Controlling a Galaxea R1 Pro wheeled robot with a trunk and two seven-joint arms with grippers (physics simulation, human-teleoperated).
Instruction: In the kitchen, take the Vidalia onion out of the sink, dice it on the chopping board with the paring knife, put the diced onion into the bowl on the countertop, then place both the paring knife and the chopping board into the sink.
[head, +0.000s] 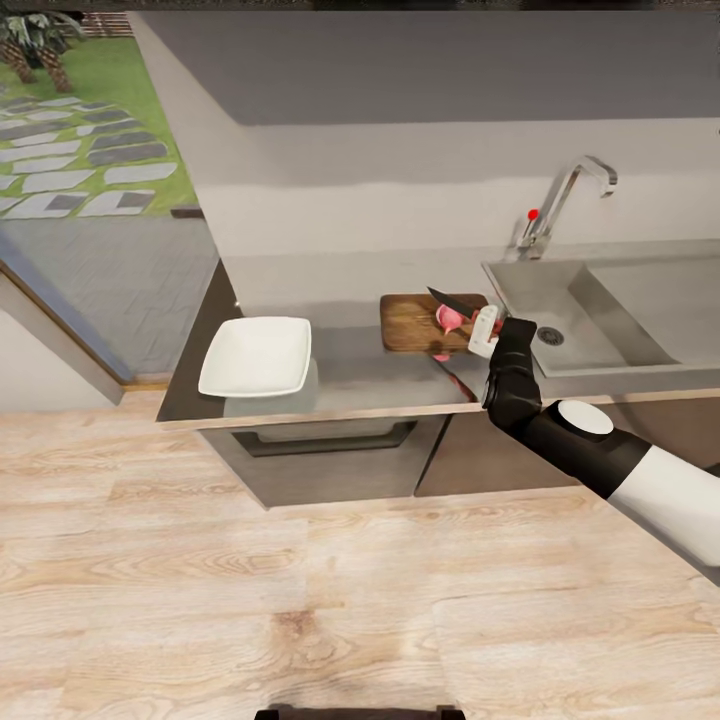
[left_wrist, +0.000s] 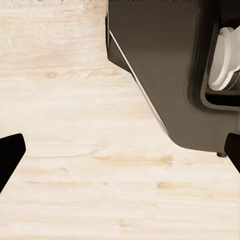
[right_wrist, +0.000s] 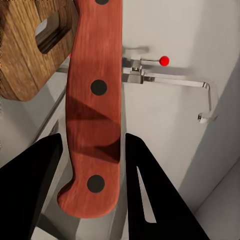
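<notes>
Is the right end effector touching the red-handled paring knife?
Touching. In the right wrist view, the right end effector has black fingers pressed against the red-handled paring knife.

Even bright render lighting, soft shadow under the bowl (head: 256, 356), dark shadow band across the paring knife (right_wrist: 95, 115) handle, slight softness overall, no glare.

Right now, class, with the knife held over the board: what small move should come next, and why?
Probably press the paring knife down through the Vidalia onion. The right gripper holds the red handle, the blade lies over the onion on the chopping board, and the bowl holds nothing yet.
</notes>
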